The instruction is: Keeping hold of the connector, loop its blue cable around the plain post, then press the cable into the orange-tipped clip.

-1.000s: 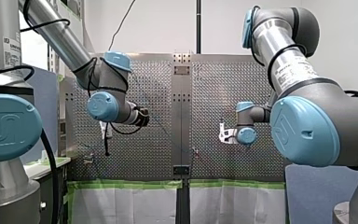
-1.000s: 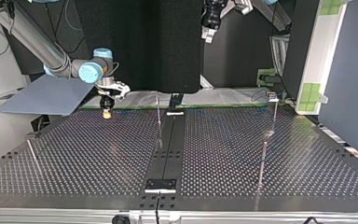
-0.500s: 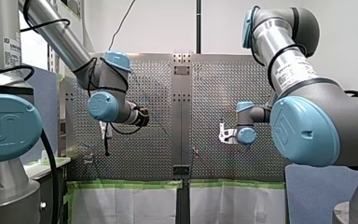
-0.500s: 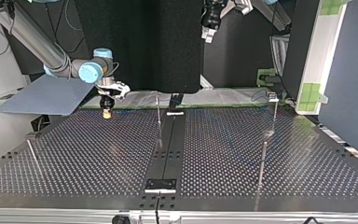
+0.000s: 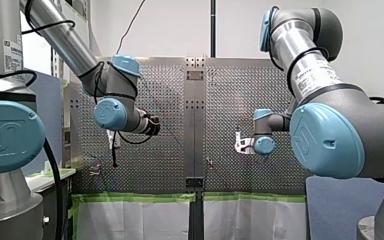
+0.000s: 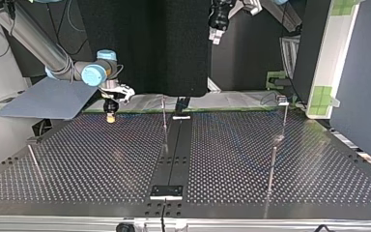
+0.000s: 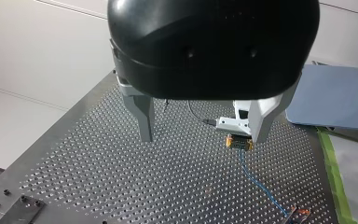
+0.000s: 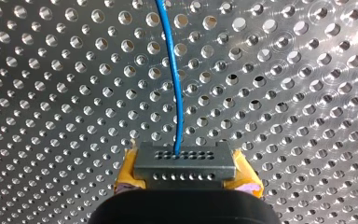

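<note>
Connector (image 8: 184,161) is pinched between the yellow pads (image 8: 127,176) of my right tool (image 6: 110,115), which hangs just over the tabletop (image 6: 101,164) at the top view's left, near its far edge. The hold that the task asks for is in place, and I judge that nothing else is done. The blue cable (image 8: 176,102) runs free over the perforated plate and touches no post in any view, so both the loop and the press into the clip are left.

In the top view, the middle post (image 6: 164,121) stands right of my right tool. Further right and high above the plate hangs my left tool (image 7: 203,137), its metal fingers spread wide with nothing between them. At the right stands the right-hand post (image 6: 272,166), with another behind it. I cannot tell from these views which post is the plain one.

In the right wrist view the connector's long axis lies crosswise, from pad to pad. Its holed face is turned toward the wrist camera, away from the plate. The cable leaves the middle of that face and runs straight ahead of the tool with a slight bow.

The left wrist view shows the cable slanting away from the connector across the plate to a small orange-marked piece (image 7: 298,213). Whether that is the clip or only the cable's fixed end, I cannot tell.
</note>
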